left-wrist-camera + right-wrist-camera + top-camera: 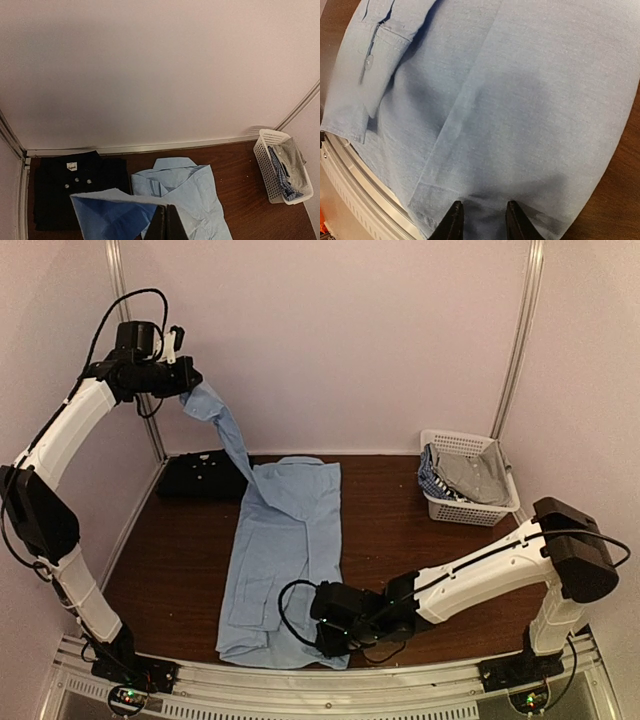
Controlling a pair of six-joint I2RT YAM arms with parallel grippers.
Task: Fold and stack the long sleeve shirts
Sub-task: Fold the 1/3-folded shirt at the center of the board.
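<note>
A robot test cell in a lab is indicated: a dark wood tabletop (400, 530) is enclosed by plain pale panels (330, 340) joined by metal corner posts (520, 340) at 11 and 1 o'clock, and a left arm (70, 430) and right arm (480, 575) are bolted to an aluminium rail (300, 680) at 6 o'clock (small status lights (124, 698) are lit there)

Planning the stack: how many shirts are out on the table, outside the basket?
2. The light blue shirt lies spread along the table's middle, a sleeve lifted by the left gripper; the black shirt sits folded at the far left. More may hide in the basket.
</note>
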